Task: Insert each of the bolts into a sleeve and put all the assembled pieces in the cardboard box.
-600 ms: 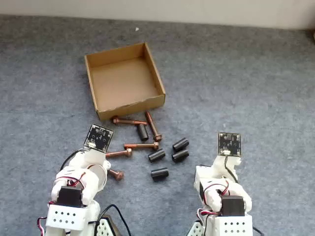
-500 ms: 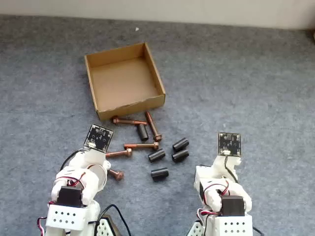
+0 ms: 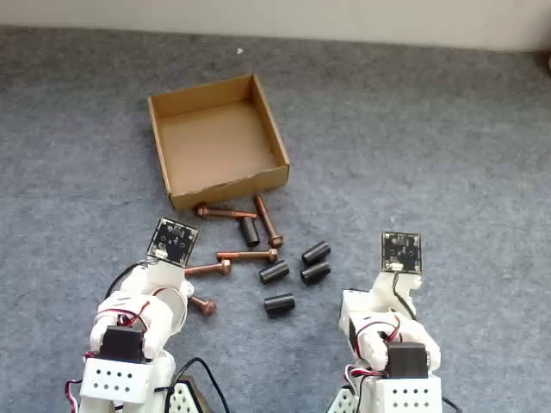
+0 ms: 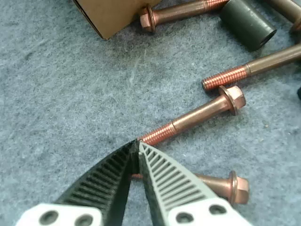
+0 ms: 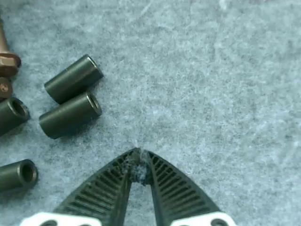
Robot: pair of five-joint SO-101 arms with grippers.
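While shut tip to tip with nothing gripped, left tool (image 4: pixel 138 143) low over the grey table (image 3: pixel 430 129), tips right at the threaded end of one bolt (image 4: pixel 197 113), a second bolt (image 4: pixel 221 186) lying partly beneath the fingers, contact not clear. Right tool (image 5: pixel 138 153) closed the same way, tips together, nothing held, above bare table a little apart from a sleeve (image 5: pixel 70 115) and three more dark sleeves beside it. From the high view: cardboard box (image 3: pixel 228 188) upper left of centre, open side up, set slightly askew. Just below its near wall, five copper-coloured bolts (image 3: pixel 225 211) loose on the table: one level along the wall, one slanting down to the right, two lower and roughly level, the last beside the left arm (image 3: pixel 138 323) at lower left. Five black sleeves (image 3: pixel 316 253) scattered among and right of them, one between the top two bolts, the rest in a loose cluster at lower centre, each bolt lying outside the sleeves. Right arm (image 3: pixel 392 344) at lower right, well apart from the box
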